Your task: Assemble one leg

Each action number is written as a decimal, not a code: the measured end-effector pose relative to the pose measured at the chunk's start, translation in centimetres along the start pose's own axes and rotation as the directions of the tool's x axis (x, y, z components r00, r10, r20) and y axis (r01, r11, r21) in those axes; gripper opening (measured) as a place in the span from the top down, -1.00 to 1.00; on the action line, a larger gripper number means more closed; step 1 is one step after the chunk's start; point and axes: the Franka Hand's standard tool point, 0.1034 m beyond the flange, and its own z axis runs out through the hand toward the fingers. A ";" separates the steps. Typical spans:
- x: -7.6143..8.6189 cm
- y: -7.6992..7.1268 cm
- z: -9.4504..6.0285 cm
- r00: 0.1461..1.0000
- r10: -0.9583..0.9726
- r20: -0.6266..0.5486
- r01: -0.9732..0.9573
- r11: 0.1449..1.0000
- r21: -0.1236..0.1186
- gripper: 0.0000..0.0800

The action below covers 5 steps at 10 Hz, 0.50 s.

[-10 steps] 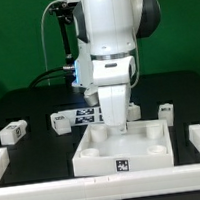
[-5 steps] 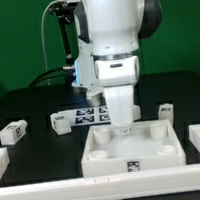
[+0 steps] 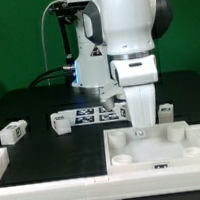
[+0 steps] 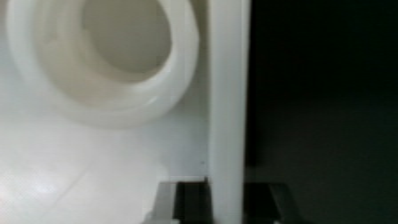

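Two fingertips (image 4: 185, 206) of my gripper (image 3: 139, 130) are pressed onto the far wall of the tray (image 3: 136, 166); the wrist view shows that wall running between them. No leg is held. The closest leg (image 3: 166, 111) stands on the table (image 3: 28, 104) to the exterior view's right of my jaws, just beside the tray's far corner. Its long axis is too small to judge. Other legs (image 3: 60, 122) lie far left, near the marker board (image 3: 87, 115).
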 end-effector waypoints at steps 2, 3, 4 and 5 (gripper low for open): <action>0.0 0.0 0.0 1.000 0.002 0.000 -0.002 1.000 0.000 0.83; -0.1 0.0 0.0 1.000 0.002 0.000 -0.002 1.000 0.000 0.83; -0.1 0.0 0.0 1.000 0.003 0.000 -0.003 1.000 0.000 0.34; -0.1 0.0 0.0 1.000 0.003 0.000 -0.003 1.000 0.000 0.34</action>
